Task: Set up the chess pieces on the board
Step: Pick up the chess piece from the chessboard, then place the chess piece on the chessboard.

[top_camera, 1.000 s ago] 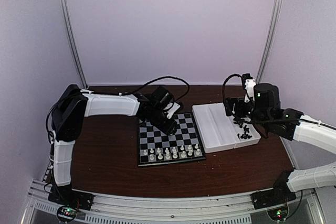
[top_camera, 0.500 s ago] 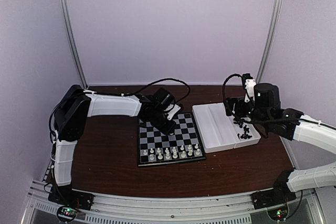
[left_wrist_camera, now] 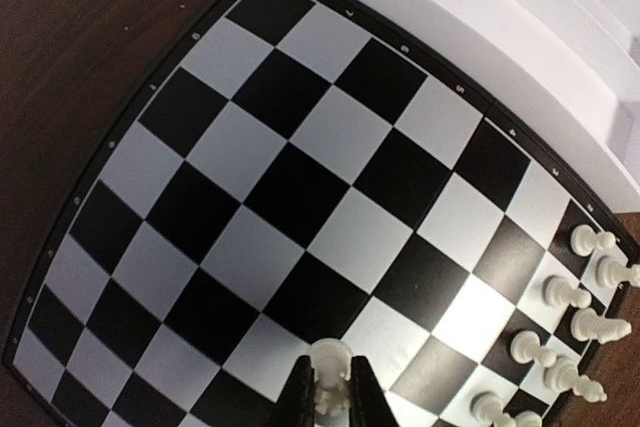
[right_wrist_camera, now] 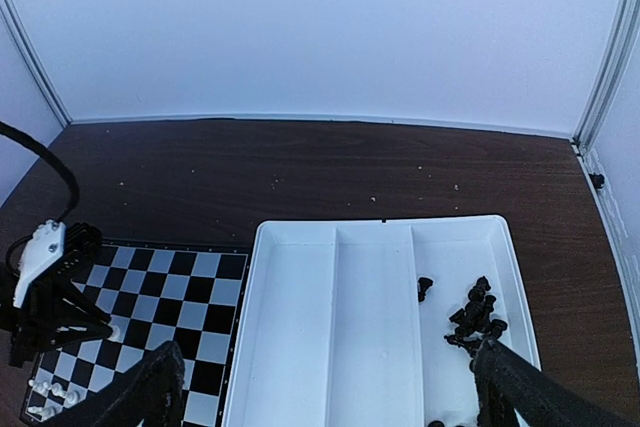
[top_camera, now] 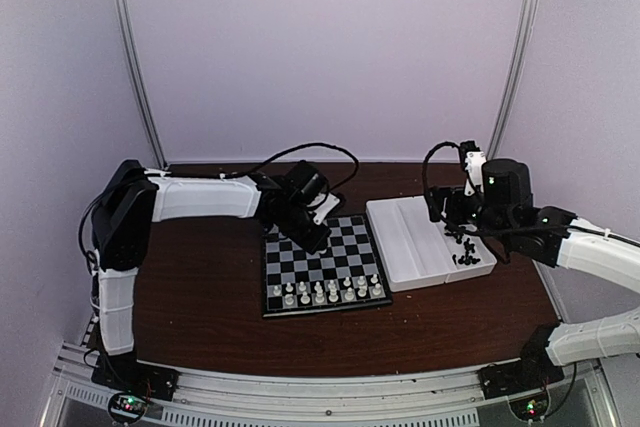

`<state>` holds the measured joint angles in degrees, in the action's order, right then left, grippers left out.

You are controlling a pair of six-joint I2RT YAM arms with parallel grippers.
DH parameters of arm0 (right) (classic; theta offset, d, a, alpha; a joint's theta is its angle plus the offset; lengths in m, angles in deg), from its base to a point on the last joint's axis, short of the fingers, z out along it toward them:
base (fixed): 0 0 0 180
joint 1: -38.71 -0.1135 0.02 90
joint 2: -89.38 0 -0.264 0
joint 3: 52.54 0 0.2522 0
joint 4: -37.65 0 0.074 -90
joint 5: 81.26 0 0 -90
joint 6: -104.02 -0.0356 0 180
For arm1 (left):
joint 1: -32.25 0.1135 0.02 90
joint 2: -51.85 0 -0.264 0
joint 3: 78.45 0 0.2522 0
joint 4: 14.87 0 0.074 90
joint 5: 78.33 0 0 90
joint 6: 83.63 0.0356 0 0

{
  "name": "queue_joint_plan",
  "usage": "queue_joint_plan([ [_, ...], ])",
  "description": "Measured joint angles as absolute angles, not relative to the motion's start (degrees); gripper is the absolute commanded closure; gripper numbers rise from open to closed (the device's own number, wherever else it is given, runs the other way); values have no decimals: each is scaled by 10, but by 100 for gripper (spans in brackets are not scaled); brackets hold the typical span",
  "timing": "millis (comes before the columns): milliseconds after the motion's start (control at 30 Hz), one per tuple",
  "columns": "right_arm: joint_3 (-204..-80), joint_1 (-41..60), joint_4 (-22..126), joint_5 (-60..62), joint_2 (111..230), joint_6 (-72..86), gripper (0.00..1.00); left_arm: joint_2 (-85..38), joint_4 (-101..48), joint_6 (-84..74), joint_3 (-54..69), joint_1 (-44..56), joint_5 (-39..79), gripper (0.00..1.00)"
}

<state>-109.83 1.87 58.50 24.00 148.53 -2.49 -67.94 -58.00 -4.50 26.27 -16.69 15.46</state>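
Left gripper [left_wrist_camera: 329, 399] clenches a white piece [left_wrist_camera: 328, 359] over the board [top_camera: 300, 259]. Next, I reckon, set it among the white pieces [top_camera: 325, 293] at the board's near edge. Right gripper [right_wrist_camera: 328, 352]: released.

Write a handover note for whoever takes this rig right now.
Left end effector: shut on one white piece, over the board.
Right end effector: open, empty, above the white tray.
Done: white pieces stand in the board's two near rows.
Left to do: set down the held piece, then move the black pieces from the tray's end compartment to the far rows. No black piece shows on the board.
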Motion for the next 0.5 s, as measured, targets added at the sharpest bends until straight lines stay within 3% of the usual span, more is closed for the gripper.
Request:
queue_joint_plan([
  [500,-1099,20,582,237,1503,-24,0,-444,-589,-84,44,-167,108,94],
])
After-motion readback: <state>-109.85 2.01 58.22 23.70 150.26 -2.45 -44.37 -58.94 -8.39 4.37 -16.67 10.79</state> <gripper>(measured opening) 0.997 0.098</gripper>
